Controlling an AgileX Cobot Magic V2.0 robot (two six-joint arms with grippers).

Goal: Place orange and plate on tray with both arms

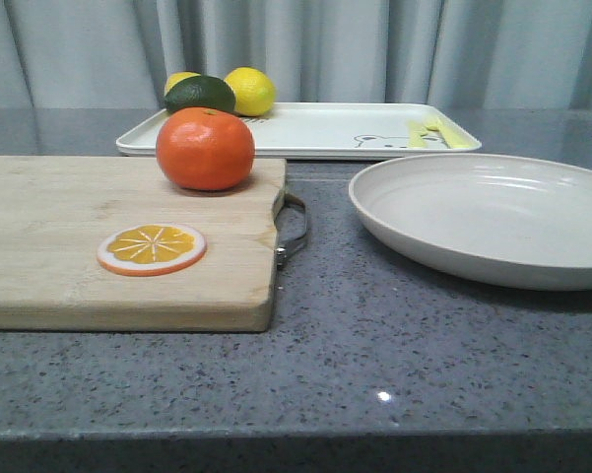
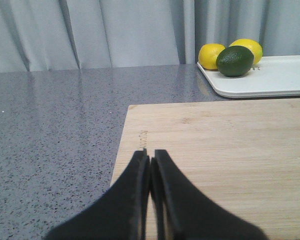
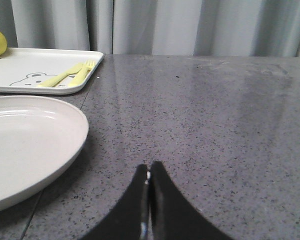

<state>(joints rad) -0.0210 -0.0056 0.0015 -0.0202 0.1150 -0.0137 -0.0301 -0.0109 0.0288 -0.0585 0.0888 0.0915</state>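
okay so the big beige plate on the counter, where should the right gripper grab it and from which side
Take the plate by its raised rim, probably on the edge nearest the right gripper, which is shut beside it over bare counter. The plate is wide, shallow and lies flat, so only the thin rim fits between the fingers: one finger over the lip, one under. Its far edge faces the tray, so a near-side hold keeps that path free.

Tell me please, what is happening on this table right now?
Nothing is held yet. Both the left gripper and the right gripper are shut and empty. The orange sits on the wooden cutting board, the plate on the counter beside it. The tray behind carries lemons, a lime and yellow cutlery.
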